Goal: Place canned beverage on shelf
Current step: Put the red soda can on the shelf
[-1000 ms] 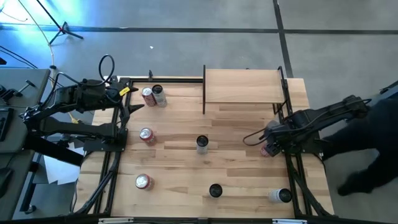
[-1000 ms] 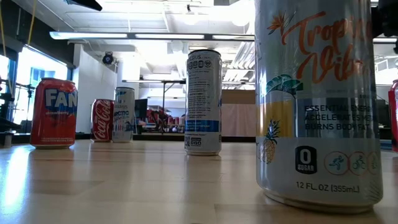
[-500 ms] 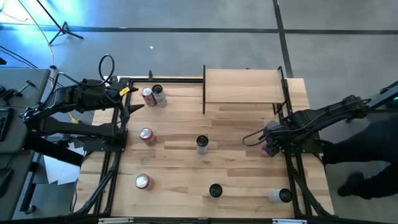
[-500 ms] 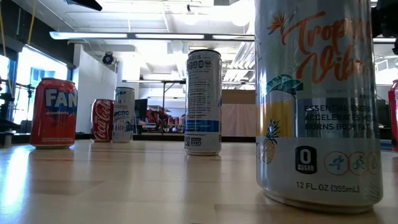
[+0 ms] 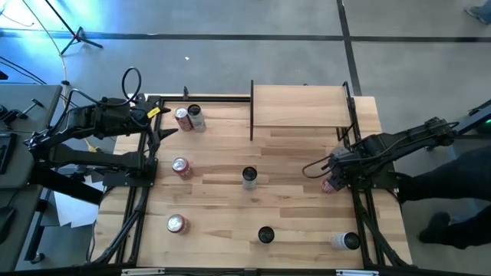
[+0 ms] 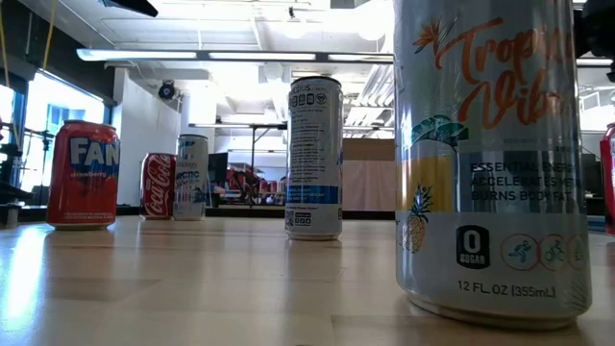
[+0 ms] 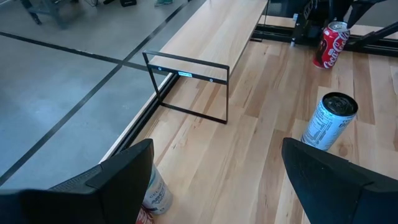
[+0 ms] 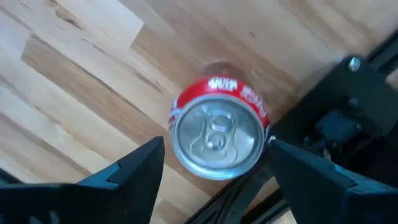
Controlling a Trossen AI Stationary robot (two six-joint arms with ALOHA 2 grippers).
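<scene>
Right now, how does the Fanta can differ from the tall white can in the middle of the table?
The Fanta can is red and squat; the middle can is white with blue, taller and slimmer. The Fanta can shows a silver top from above; the middle can shows a dark top. The Fanta can stands near the table's left edge; the middle can stands at its centre. Both stand upright, untouched by any gripper.

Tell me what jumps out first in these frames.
Cans stand scattered over the tabletop while the shelf at its far edge is bare. The right hand hangs open directly over a red can by the right edge; the left hand waits open at the left edge.
</scene>
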